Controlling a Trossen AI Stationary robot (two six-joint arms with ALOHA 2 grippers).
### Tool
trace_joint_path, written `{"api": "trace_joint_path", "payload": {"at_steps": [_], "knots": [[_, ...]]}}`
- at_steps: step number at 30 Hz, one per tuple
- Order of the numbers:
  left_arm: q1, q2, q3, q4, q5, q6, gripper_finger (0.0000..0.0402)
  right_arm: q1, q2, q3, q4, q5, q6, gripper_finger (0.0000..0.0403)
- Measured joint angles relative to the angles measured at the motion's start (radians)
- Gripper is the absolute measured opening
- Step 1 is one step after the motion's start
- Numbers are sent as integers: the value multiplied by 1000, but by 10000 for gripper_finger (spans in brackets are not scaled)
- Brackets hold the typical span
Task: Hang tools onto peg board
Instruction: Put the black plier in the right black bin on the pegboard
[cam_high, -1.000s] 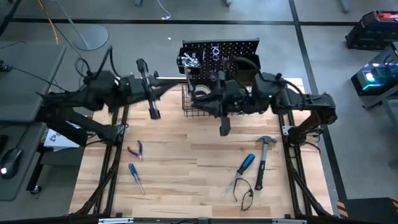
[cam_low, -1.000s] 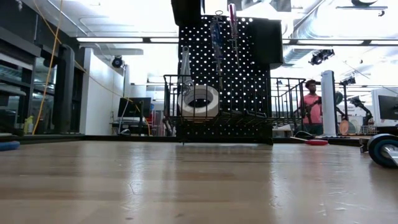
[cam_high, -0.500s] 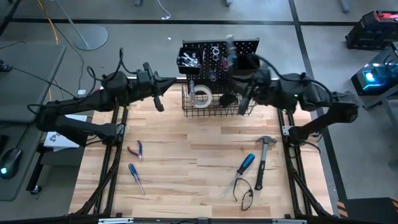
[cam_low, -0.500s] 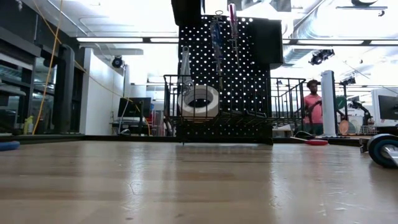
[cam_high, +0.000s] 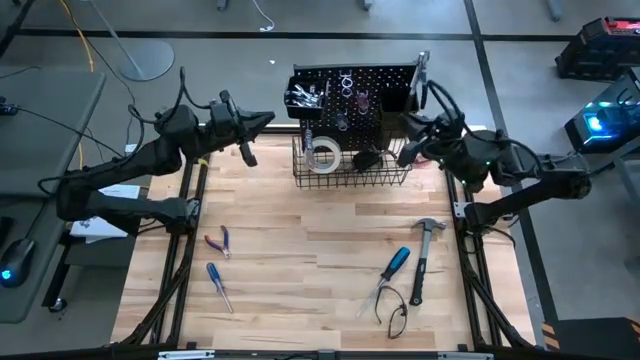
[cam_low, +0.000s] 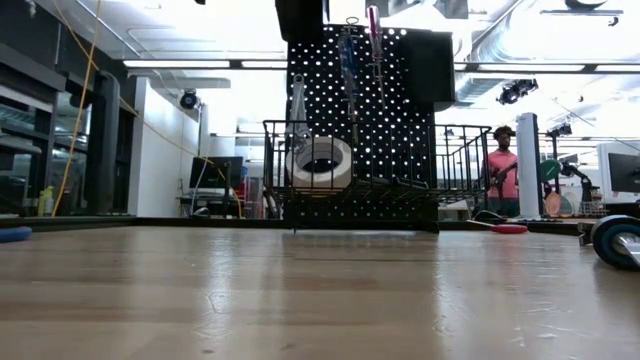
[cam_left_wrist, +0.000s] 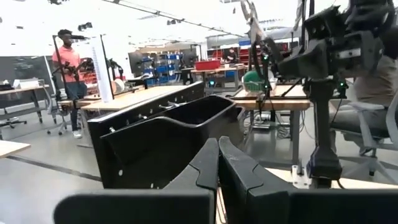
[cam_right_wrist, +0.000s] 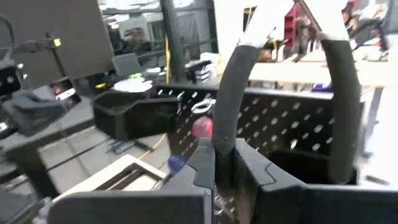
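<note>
Black-handled plier-type tool (cam_right_wrist: 225, 93) sits in the right gripper (cam_right_wrist: 224, 155). The fingers are clamped nearly closed on one handle, and the second handle arches alongside. Its long axis runs out from the fingertips, head end away from the wrist. In the high view the right gripper (cam_high: 407, 120) is at the peg board's (cam_high: 380, 72) right end, with the perforated face and a black bin (cam_high: 396, 98) directly ahead. Judgement: hanging it needs the head steered onto the board from that right side, so the right arm is the nearer one. Left gripper (cam_high: 262, 120) is closed and empty, parked off the board's left end. Hammer (cam_high: 420, 255) and blue screwdriver (cam_high: 397, 262) lie loose on the table.
</note>
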Motion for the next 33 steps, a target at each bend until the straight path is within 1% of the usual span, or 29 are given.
{"api": "trace_joint_path", "payload": {"at_steps": [3, 4, 6, 10, 12, 13, 16, 18, 20, 22, 24, 28, 31, 33], "knots": [[40, 17, 0, 1, 31, -14, 0, -43, 8, 4, 34, -7, -34, 14], [51, 27, 0, 1, 36, -20, 0, -60, 13, 4, 32, -30, -40, 14], [69, 49, 0, 11, 48, -36, 0, -103, 26, 4, 30, -102, -58, 14], [93, 94, 0, 67, 45, -66, 0, -200, 40, 3, 34, -305, -90, 14], [100, 113, 0, 95, 26, -77, 0, -229, 41, 3, 18, -371, -92, 14], [101, 119, 0, 96, 17, -80, 0, -237, 39, 3, -5, -386, -96, 14], [106, 128, 0, 92, -28, -86, 0, -244, 25, 6, -121, -399, -111, 14], [117, 131, 0, 90, -53, -80, 0, -244, 22, 34, -250, -400, -108, 14], [131, 134, 0, 89, -60, -66, 0, -244, 25, 71, -391, -401, -93, 14], [149, 134, 0, 90, -60, -57, 0, -239, 31, 106, -492, -400, -85, 14], [166, 130, 0, 86, -52, -54, 0, -226, 32, 133, -548, -400, -85, 14], [185, 104, 0, 53, 19, -43, 0, -185, 30, 168, -618, -407, -85, 14], [189, 77, 0, -3, 32, -42, 0, -147, 31, 169, -627, -410, -86, 14], [189, 57, 0, -51, 82, -50, 0, -123, 43, 169, -628, -410, -85, 14]]}}
